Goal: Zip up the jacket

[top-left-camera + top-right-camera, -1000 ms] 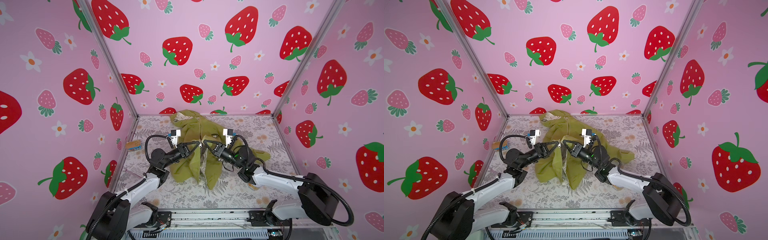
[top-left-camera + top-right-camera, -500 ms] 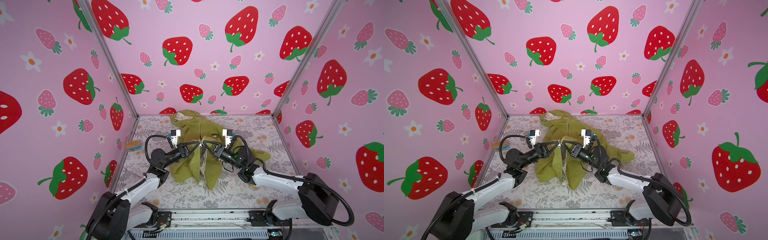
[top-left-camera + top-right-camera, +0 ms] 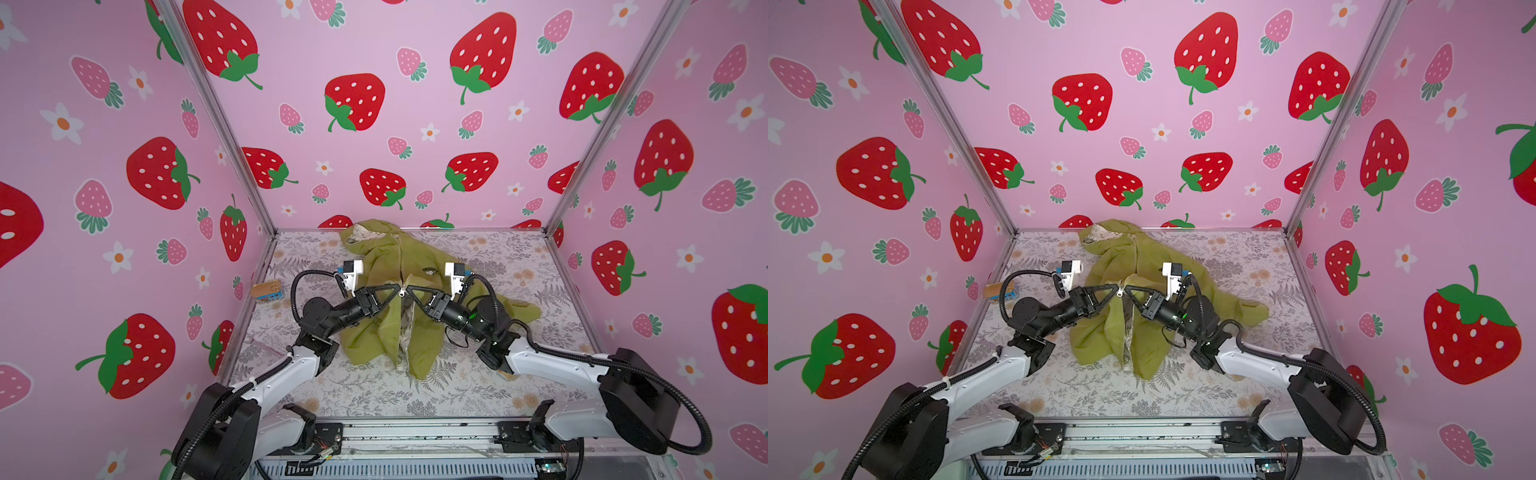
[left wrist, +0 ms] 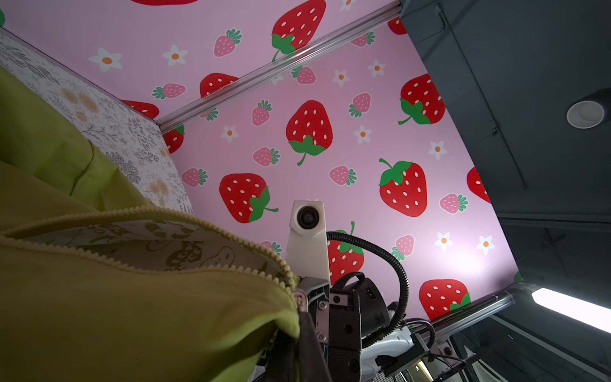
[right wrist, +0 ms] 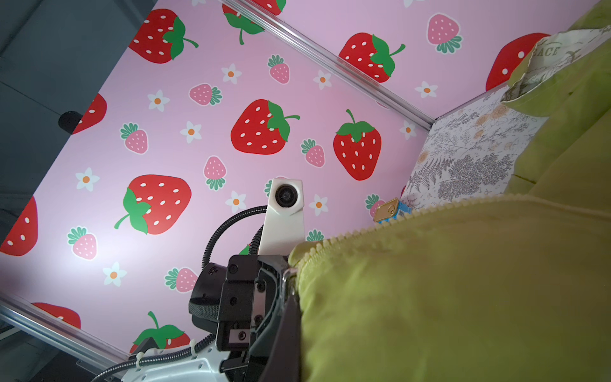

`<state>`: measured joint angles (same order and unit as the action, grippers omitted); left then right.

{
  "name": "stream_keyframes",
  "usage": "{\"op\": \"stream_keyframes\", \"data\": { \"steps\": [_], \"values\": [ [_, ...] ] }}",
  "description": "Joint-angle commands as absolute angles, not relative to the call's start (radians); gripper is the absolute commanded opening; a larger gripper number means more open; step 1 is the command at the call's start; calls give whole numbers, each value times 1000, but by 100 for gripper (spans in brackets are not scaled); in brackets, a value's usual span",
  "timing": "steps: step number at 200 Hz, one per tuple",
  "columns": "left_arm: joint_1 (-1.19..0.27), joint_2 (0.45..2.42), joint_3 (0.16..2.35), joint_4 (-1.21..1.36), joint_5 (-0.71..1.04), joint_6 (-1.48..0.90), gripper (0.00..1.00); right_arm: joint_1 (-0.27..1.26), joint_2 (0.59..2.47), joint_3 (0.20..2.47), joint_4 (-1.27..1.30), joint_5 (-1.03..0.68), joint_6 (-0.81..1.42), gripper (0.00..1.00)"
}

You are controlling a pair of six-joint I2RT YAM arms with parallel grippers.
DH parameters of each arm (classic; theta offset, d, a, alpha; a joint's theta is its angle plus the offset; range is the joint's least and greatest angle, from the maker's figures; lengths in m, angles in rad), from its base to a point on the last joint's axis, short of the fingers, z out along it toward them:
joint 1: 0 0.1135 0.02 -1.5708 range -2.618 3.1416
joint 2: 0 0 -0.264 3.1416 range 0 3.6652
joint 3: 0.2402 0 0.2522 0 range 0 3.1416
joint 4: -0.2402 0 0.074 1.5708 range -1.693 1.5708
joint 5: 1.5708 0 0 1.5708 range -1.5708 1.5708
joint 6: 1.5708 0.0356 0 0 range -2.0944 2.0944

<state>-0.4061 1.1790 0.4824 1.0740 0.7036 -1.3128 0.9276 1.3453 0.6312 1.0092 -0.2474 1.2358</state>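
Observation:
The olive-green jacket (image 3: 386,332) (image 3: 1142,266) lies on the floral floor, hood toward the back wall, its front raised into a peak at the middle. Both grippers meet at that peak from opposite sides. My left gripper (image 3: 395,287) (image 3: 1118,286) is shut on the jacket's front edge beside the metal zipper slider (image 3: 401,292) (image 4: 299,296). My right gripper (image 3: 409,288) (image 3: 1128,287) is shut on the facing edge by the slider (image 5: 287,275). Below the slider the zipper (image 4: 132,215) gapes, showing pale printed lining (image 4: 158,244). Fabric hides the fingertips in both wrist views.
A small tan and blue box (image 3: 266,290) (image 3: 998,289) (image 5: 392,209) sits on the floor by the left wall. Pink strawberry walls close in three sides. One sleeve (image 3: 515,309) trails right, behind the right arm.

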Motion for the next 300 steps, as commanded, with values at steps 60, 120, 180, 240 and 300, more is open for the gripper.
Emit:
{"op": "stream_keyframes", "data": {
  "steps": [60,120,180,240,300],
  "values": [
    [-402,1154,489,1138,693,-1319,0,952,1324,606,1029,-264,1238,0],
    [-400,1155,492,1135,691,-1320,0,963,1311,581,1026,-264,1235,0],
    [-399,1151,482,1130,680,-1318,0,981,1314,569,1029,-271,1232,0],
    [-396,1155,483,1129,675,-1315,0,1014,1318,551,1024,-276,1226,0],
    [-393,1160,482,1133,674,-1318,0,1045,1355,544,1030,-279,1228,0]
  ]
}}
